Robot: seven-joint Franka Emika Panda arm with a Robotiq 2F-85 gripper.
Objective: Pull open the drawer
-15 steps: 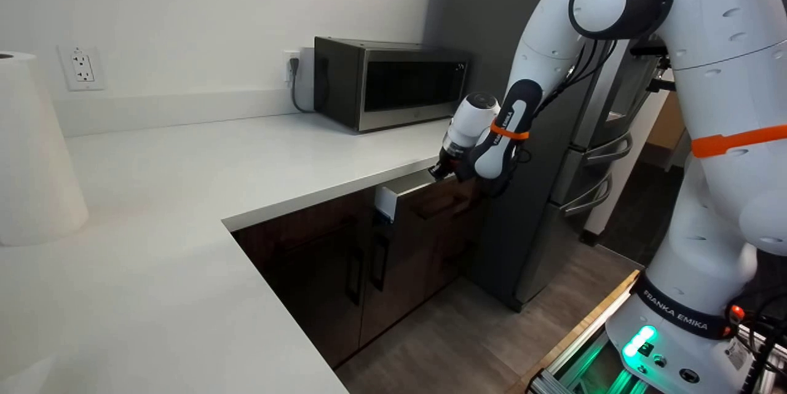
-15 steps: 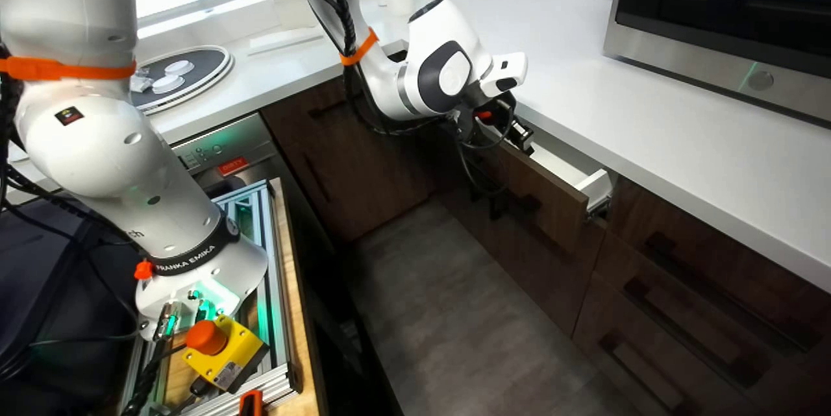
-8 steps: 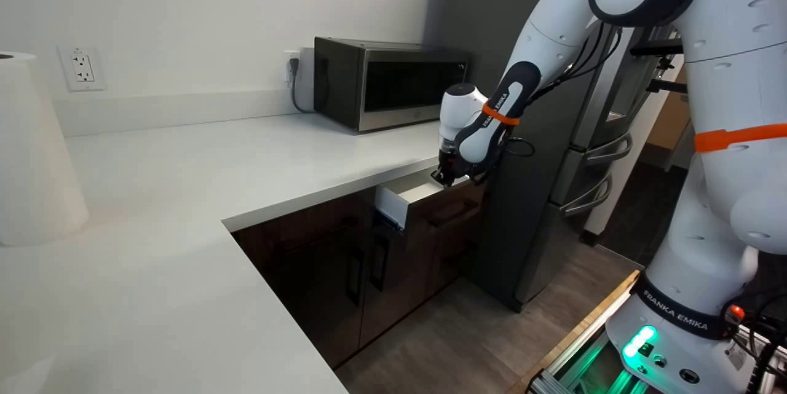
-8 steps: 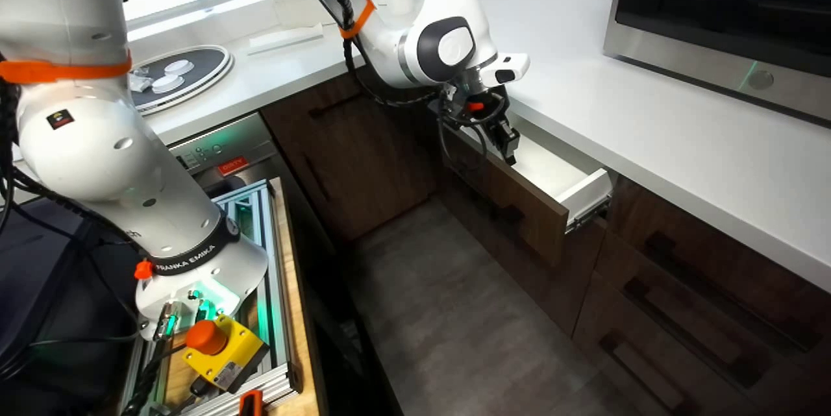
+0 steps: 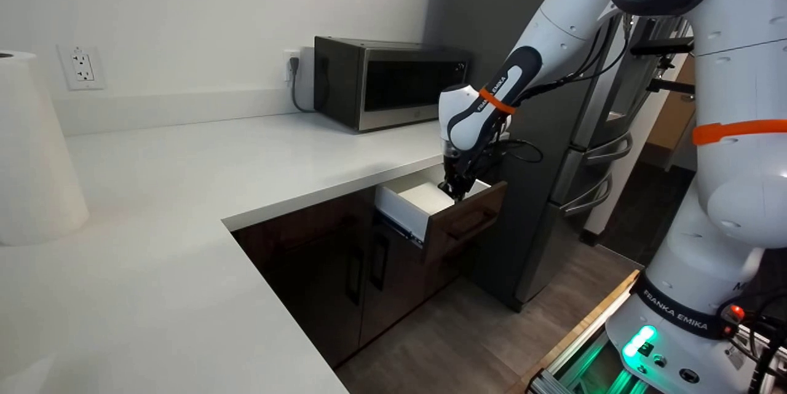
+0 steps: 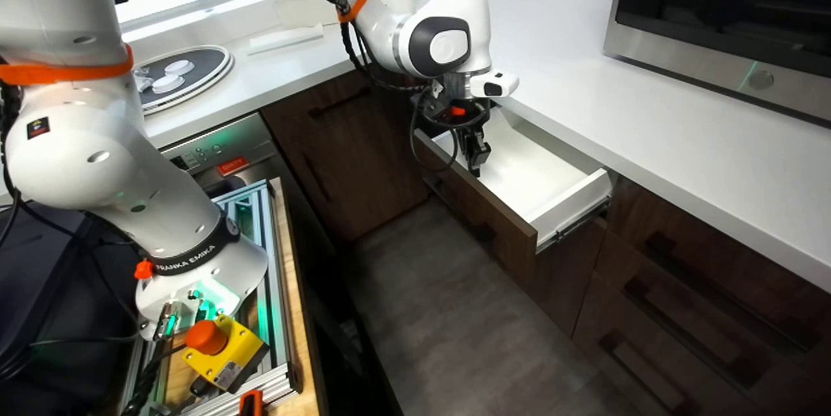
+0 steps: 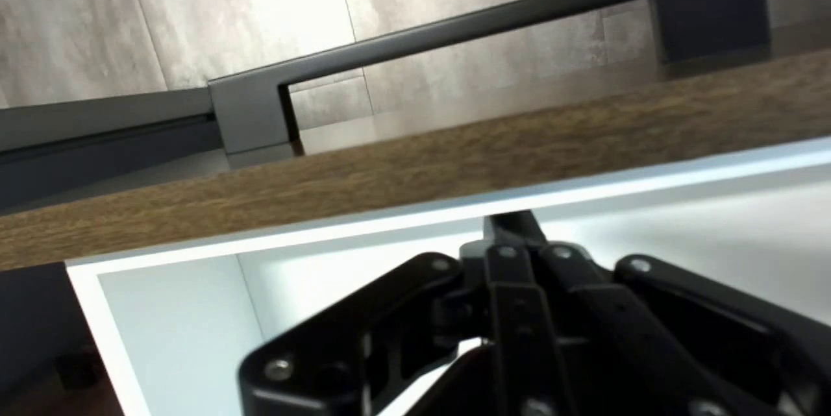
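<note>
The drawer (image 6: 571, 207) stands open beneath the front edge of the counter (image 5: 184, 160), well along from the inner corner. In both exterior views the claw (image 7: 516, 224) points down inside it, just behind the drawer front (image 7: 415, 166); whether they touch, I cannot tell. The wrist view makes the claw's state plain: narrow, the fingers (image 7: 513, 273) together. A round tray (image 6: 208, 64) near the counter's edge shows in an exterior view alone; so, in an exterior view, does a refrigerator (image 5: 556, 246) past the counter's end. The counter is smooth and white, a microwave (image 5: 406, 86) near its back edge; the floor (image 6: 454, 312) below is grey.
</note>
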